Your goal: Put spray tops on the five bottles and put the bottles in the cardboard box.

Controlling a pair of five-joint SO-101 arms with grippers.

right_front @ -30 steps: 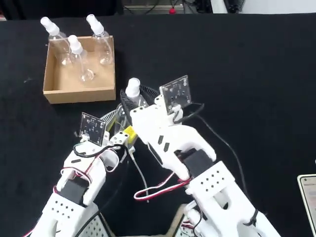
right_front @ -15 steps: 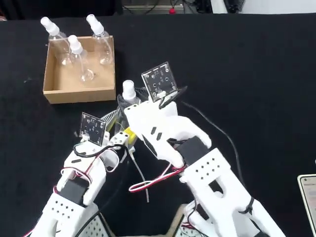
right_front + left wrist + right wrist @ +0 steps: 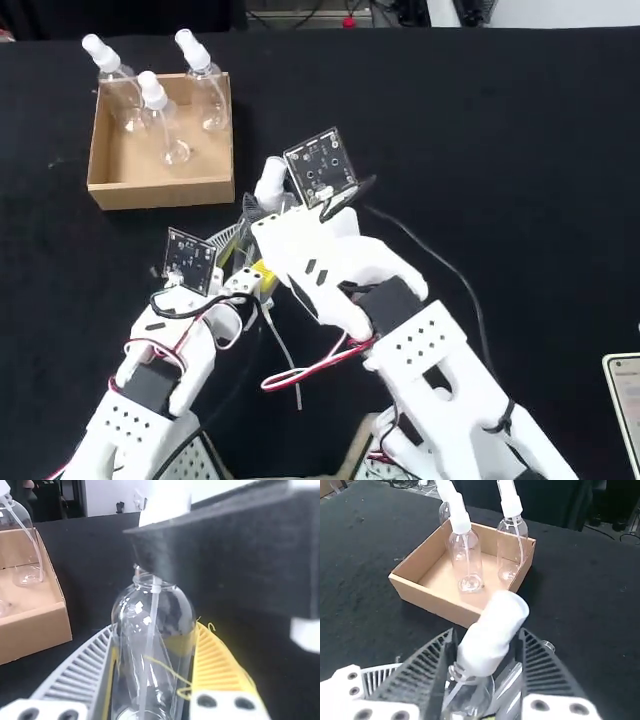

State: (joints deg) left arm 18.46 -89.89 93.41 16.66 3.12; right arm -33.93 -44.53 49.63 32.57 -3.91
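High view first: looking down on a black desk, with both arms crowding together just beside the box. Keeping three bottles upright inside that box, each wearing a white spray cap, all grouped toward the far side. Working on a fourth bottle outside the box, near its closest corner and mostly hidden under the right arm and the left arm.

Over to the left wrist view: clamping that clear bottle with the left fingers, grey on one flank and yellow on the other, both pressing on the body below the shoulder. Showing a thin tube running down inside the clear wall. Catching the edge of the box off to the side, with the base of another bottle in it.

Now the right wrist view: holding the right fingers open around the white top, directly above the bottle's neck. Seeing the top tilted, leaning off to one side rather than standing straight. Looking past it at the box and the capped bottles beyond.

Cannot tell whether sitting fully on the neck or only resting there. Cannot tell either whether standing on the desk or raised off it.
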